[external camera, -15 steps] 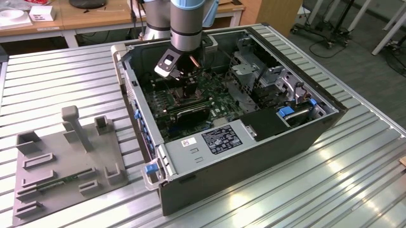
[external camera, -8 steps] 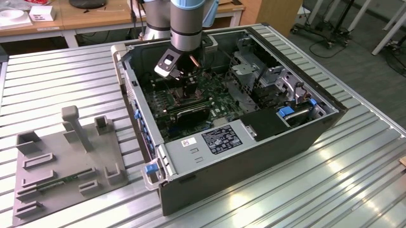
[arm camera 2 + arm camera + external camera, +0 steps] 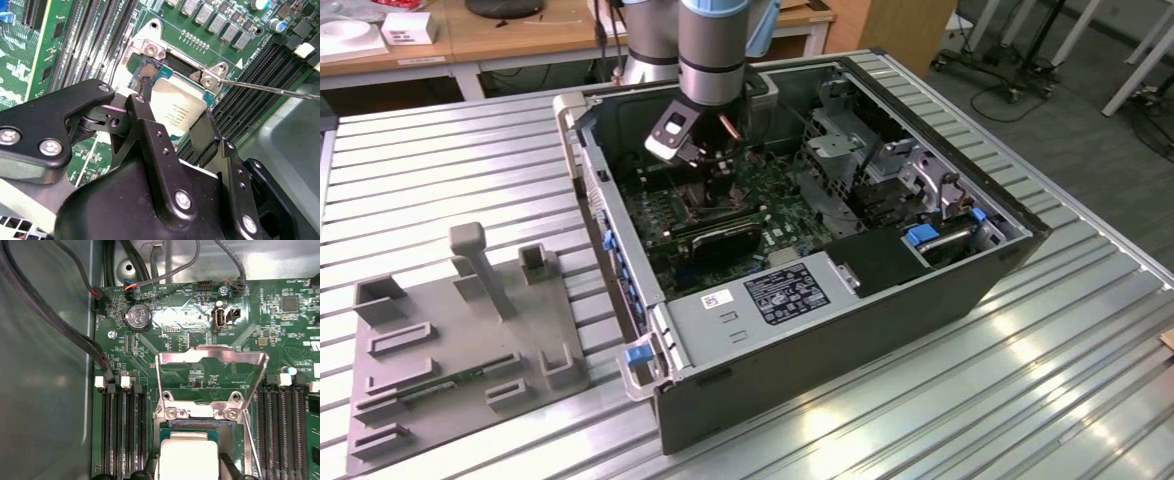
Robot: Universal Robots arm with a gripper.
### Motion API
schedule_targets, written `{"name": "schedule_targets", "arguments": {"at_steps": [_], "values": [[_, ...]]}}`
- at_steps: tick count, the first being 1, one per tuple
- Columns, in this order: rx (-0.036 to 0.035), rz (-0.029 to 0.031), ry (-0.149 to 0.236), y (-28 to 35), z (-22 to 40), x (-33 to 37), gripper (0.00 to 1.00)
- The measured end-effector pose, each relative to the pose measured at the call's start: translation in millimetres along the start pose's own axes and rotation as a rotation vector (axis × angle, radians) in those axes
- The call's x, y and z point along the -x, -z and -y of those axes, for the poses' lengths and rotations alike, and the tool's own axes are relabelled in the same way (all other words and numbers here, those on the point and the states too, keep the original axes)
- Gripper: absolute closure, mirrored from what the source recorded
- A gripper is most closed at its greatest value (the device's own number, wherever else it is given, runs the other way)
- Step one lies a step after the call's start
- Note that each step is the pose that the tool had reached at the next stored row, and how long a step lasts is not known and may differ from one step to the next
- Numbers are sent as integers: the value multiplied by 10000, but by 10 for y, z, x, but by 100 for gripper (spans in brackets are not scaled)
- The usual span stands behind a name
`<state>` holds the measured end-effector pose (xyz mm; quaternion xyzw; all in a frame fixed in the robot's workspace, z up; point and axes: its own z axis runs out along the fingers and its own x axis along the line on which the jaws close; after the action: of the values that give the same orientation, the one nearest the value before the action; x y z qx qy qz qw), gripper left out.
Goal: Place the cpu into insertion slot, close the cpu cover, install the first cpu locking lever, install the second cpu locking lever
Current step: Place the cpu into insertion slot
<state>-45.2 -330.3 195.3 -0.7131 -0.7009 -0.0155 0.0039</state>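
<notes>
— Locating the cpu (image 3: 177, 107)?
— Sitting pinched in the gripper (image 3: 172, 114), fingers (image 3: 145, 112) clenched on two opposite edges. Hanging low over the insertion slot (image 3: 146, 69), covering most of it, dark contacts peeking out at one end. Not managing to tell whether touching down.
— Placing the slot on the motherboard (image 3: 170, 325)?
— Lying mid-board, between two banks of memory slots (image 3: 125, 435).
— Checking the cpu cover (image 3: 212, 355)?
— Standing swung open, clear of the chip; one locking lever (image 3: 270, 89) sticking out loose beside it.
— Judging the step?
— Working step one, placement, probably near its end. Needing the chip square to the rim and level before letting go.
</notes>
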Motion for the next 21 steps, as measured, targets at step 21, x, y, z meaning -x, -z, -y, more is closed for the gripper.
{"name": "schedule_targets", "arguments": {"at_steps": [21], "values": [[52,8,1,48,43,0,44]]}}
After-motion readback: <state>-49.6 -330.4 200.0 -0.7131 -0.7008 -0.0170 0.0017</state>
